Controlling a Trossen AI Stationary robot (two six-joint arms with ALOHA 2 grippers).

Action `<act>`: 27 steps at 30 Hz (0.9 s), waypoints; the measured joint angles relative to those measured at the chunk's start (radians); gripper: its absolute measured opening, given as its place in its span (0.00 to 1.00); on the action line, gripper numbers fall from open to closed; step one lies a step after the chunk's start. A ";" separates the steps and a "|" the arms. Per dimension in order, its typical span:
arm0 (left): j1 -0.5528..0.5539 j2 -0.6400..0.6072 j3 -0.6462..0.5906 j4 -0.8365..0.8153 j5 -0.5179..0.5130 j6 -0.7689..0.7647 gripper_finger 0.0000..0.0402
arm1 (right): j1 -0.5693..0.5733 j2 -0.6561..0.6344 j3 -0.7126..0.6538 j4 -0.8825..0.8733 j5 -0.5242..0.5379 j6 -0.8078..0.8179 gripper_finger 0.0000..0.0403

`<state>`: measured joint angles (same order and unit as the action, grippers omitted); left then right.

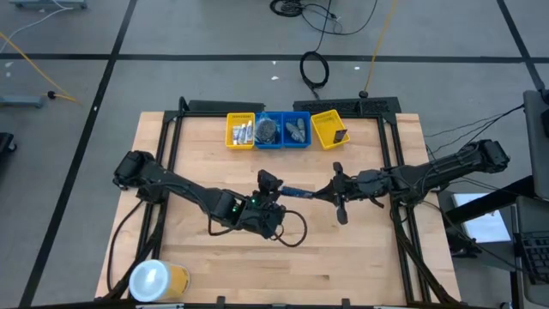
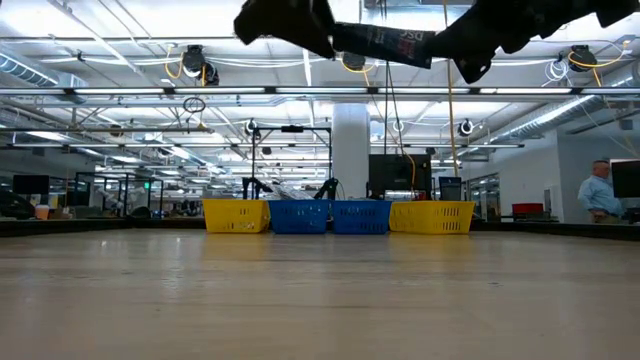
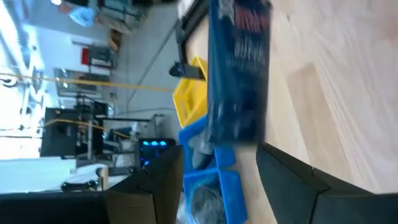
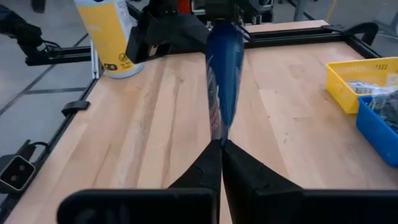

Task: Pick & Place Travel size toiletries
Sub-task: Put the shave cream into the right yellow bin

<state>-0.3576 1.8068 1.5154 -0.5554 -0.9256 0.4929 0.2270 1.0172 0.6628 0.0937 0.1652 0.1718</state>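
Note:
A navy flat packet [image 1: 297, 190] hangs in the air above the table's middle, stretched level between my two grippers. My right gripper [image 4: 221, 144] comes from the table's right and is shut on the packet's [image 4: 222, 74] right end. My left gripper [image 3: 217, 155] is at the packet's [image 3: 239, 68] left end with its fingers open, one on either side. In the low view the packet [image 2: 385, 42] is high above the table top. Other toiletries lie in the trays at the far edge. My right gripper pinches the packet's right end [image 4: 220, 127] between its two shut fingers, level from the table's right and along the packet's length. The packet is lifted clear and stands on edge. My left gripper's open fingers [image 3: 292, 177] flank the packet's other end; whether they touch it I cannot tell.
A row of trays sits at the far edge: yellow [image 1: 232, 137], two blue [image 1: 268, 143] [image 1: 297, 143], and yellow [image 1: 322, 130]. A large yellow round container with a white top [image 1: 157, 280] stands at the near left corner. A person [image 2: 600, 190] is in the room behind.

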 joint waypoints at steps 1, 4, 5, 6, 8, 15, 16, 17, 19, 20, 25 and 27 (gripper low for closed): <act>0.000 -0.006 0.000 -0.028 0.000 -0.018 0.50 | -0.004 -0.004 0.000 -0.004 0.011 -0.002 0.00; 0.003 -0.037 0.000 -0.097 0.002 -0.103 0.51 | -0.019 -0.017 0.000 -0.007 0.019 -0.005 0.00; 0.004 -0.053 0.000 -0.130 0.005 -0.137 0.51 | -0.026 -0.022 0.000 -0.008 0.023 -0.005 0.00; 0.006 -0.071 0.000 -0.154 0.006 -0.174 0.51 | -0.034 -0.026 0.000 -0.007 0.032 -0.005 0.00; 0.012 -0.104 0.000 -0.207 0.023 -0.248 0.51 | -0.051 -0.037 0.000 -0.025 0.058 -0.004 0.00; 0.033 -0.231 0.000 -0.382 0.129 -0.425 0.51 | -0.134 -0.055 0.000 -0.087 0.099 -0.001 0.00; 0.033 -0.246 0.000 -0.410 0.132 -0.452 0.51 | -0.147 -0.055 0.000 -0.087 0.101 -0.001 0.00; 0.034 -0.261 0.000 -0.439 0.133 -0.481 0.51 | -0.160 -0.055 0.000 -0.093 0.108 -0.001 0.00; 0.034 -0.293 -0.007 -0.485 0.135 -0.536 0.51 | -0.187 -0.055 0.000 -0.105 0.142 0.001 0.00; 0.034 -0.315 -0.023 -0.492 0.138 -0.554 0.51 | -0.203 -0.055 0.000 -0.111 0.159 0.002 0.00; 0.034 -0.446 -0.178 -0.475 0.168 -0.624 0.51 | -0.284 -0.055 0.000 -0.179 0.182 0.017 0.00; 0.034 -0.508 -0.255 -0.435 0.169 -0.651 0.51 | -0.313 -0.055 0.000 -0.194 0.207 0.023 0.00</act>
<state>-0.3237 1.2983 1.2604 -0.9905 -0.7566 -0.1585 -0.0863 0.9623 0.6624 -0.1008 0.3722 0.1946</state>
